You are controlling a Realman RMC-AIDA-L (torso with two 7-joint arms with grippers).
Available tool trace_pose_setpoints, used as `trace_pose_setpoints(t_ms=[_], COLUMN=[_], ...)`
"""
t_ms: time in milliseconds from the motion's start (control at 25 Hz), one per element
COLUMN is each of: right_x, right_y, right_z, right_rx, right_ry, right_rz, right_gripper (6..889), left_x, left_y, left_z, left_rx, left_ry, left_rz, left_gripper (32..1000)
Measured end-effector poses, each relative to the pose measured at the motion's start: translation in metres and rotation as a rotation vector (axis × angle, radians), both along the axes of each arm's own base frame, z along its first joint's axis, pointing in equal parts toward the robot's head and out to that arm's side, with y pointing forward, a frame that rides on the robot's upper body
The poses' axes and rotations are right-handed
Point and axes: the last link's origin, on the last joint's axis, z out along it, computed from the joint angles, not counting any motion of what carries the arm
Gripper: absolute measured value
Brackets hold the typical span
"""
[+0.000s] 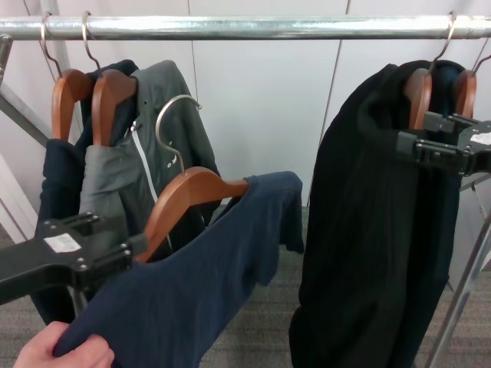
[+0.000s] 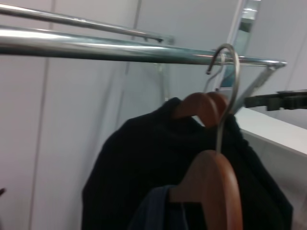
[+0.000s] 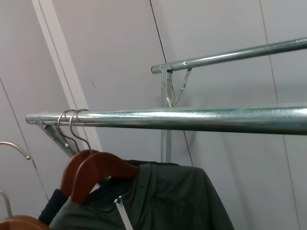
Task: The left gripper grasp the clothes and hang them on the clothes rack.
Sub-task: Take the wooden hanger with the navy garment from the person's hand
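Clothes: the navy knit top (image 1: 192, 291) on its reddish wooden hanger (image 1: 188, 201) is held up below the clothes rack (image 1: 253, 27), tilted, in the gap between the grey zip jacket (image 1: 130, 172) and the long black coat (image 1: 376, 222); the silver hook (image 1: 175, 123) is not yet on the tube.
Left gripper: the left gripper (image 1: 115, 257) is seen still part open at the lower end of the hanger's wooden arm, near the rack's left end and well below the tube.
Hook, from the wrist: in the left wrist view the hook's curve appears in front of the tube, not hung on it.
Handling: the knit is judged soft, limp and light, likely to slide off a tilted shoulder; the stiff wood is judged the sound place to be gripped, though it is not gripped yet.
Hand: the hem is pinched by a person's hand (image 1: 65, 351) at the lower left.
Right gripper: the right gripper (image 1: 437, 149) is parked beside the black coat's hangers near the rack's right end; it is open.
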Motion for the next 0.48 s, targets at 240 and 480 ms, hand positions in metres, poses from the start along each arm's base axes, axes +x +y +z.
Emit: trace_pose_setpoints(t_ms=[240, 480], right_x=[-0.001, -0.001], right_y=[0.001, 0.002], right_z=[-0.002, -0.004], right_rx=[-0.002, 0.005], right_ry=[0.000, -0.001], right_rz=[0.001, -0.008], right_gripper=[817, 817], left_x=[0.007, 0.010], left_y=[0.004, 0.013], left_z=[-0.011, -0.024], left_rx=[-0.033, -0.053], left_ry=[0.010, 0.034], left_rz=[-0.027, -0.030], left_gripper=[609, 606])
